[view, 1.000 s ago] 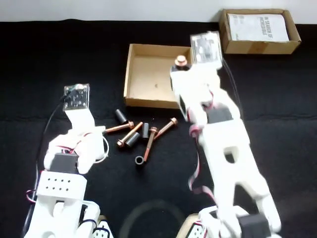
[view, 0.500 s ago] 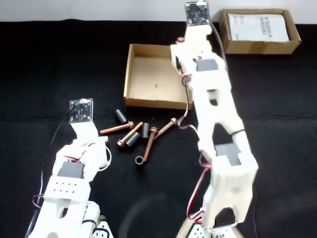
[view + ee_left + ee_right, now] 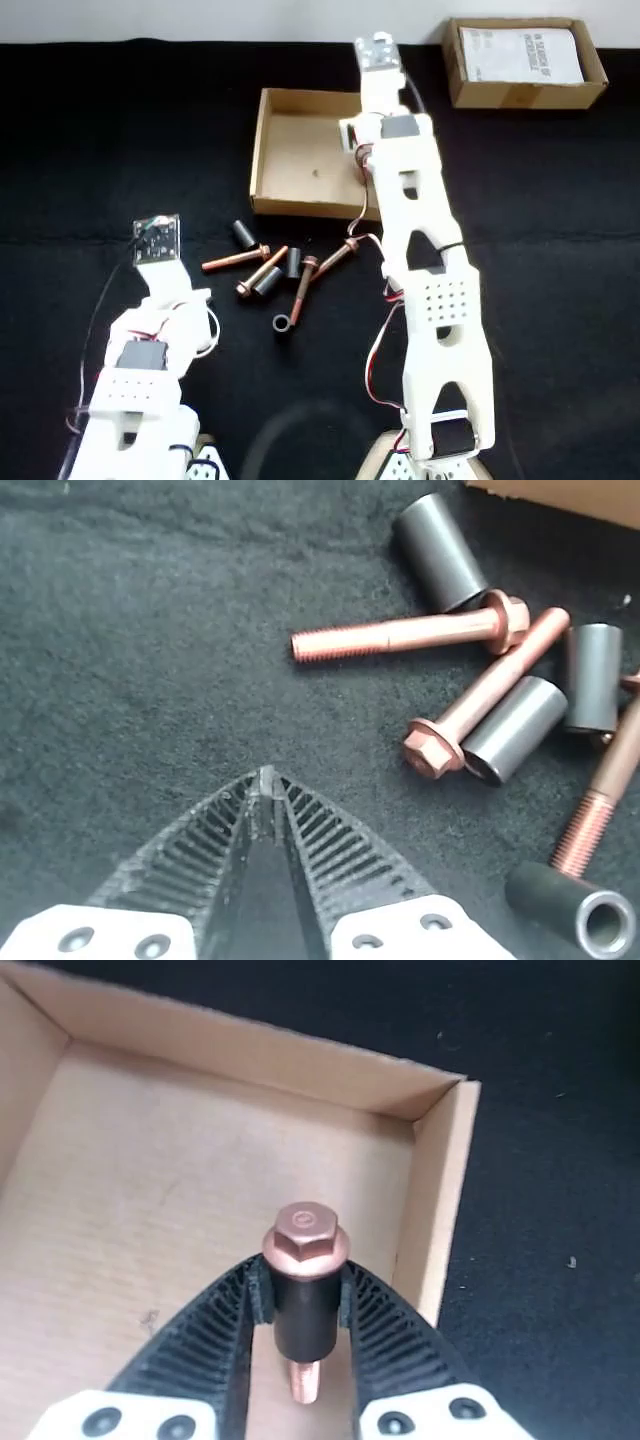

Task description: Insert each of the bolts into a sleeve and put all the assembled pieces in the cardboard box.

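Counter, high view: black cloth is spread over the counter [image 3: 100, 130], a pale wall [image 3: 200, 20] is seen along its far edge, and a second box [image 3: 470, 95] (a printed sheet is laid inside) is set at the far right.
Cardboard box, high view: the cardboard box [image 3: 258, 150] is placed mid-counter, with the right arm stretched over its right-hand wall. Loose bolts [image 3: 232, 262] and loose sleeves [image 3: 243, 234] are scattered just in front of it.
Left pincer, left wrist view: the left pincer [image 3: 266, 780] is closed tip to tip with nothing held, and is hung over bare cloth near the loose parts.
Right pincer, right wrist view: the right pincer [image 3: 303, 1290] is clamped on the assembled piece [image 3: 305, 1240], a bolt seated in a dark sleeve. It is held upright, head up, above the box floor near a corner.
Release, judged: the piece is best lowered close to the cardboard floor and kept inside the wall before the jaws are parted, so that a bounce or a tip over the rim is avoided.
Cloth, judged: the loose parts are unlikely to be rolled far on the napped fabric.
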Motion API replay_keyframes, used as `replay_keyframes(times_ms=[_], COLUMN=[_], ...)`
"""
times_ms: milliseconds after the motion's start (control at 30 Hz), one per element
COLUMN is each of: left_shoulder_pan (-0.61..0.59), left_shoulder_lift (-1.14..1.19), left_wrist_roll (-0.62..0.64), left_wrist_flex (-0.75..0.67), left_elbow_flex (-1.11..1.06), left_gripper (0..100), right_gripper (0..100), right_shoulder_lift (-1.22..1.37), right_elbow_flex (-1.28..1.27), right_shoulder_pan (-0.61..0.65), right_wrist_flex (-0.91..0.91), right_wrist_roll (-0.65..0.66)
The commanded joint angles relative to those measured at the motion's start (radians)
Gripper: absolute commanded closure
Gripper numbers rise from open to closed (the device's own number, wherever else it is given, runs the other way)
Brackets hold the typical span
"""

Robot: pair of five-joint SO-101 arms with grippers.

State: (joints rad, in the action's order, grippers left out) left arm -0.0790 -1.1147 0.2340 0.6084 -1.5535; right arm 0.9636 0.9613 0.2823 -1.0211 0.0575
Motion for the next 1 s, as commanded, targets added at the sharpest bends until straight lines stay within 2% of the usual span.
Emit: replay_keyframes(times_ms=[0, 167, 433, 633, 733, 800, 967], left_shoulder_pan=[-0.007, -0.007, -0.007, -0.007, -0.007, -0.007, -0.007], left_shoulder_lift=[-0.096, -0.13, -0.13, -0.13, -0.13, -0.13, -0.131], left_wrist_roll=[0.0, 0.0, 0.0, 0.0, 0.0, 0.0, 0.0], left_wrist_flex=[-0.015, -0.011, -0.011, -0.014, -0.012, -0.011, -0.011], left_elbow_flex=[-0.033, -0.048, -0.05, -0.051, -0.051, -0.051, -0.051], left_gripper=[99, 99, 99, 99, 99, 99, 99], right_gripper=[97.4, 82.6, 82.2, 82.2, 84.0, 86.0, 87.3], right_shoulder_lift=[-0.002, -0.004, -0.004, -0.004, -0.016, -0.064, -0.275], right_elbow_flex=[0.097, 0.148, 0.363, 0.651, 0.769, 0.789, 0.634], right_shoulder_pan=[-0.005, 0.008, 0.016, 0.081, 0.088, 0.107, 0.177], right_wrist_flex=[-0.051, -0.197, -0.44, -0.75, -0.745, -0.746, -0.746], right_wrist_roll=[0.061, 0.078, 0.078, 0.064, -0.043, -0.055, -0.055])
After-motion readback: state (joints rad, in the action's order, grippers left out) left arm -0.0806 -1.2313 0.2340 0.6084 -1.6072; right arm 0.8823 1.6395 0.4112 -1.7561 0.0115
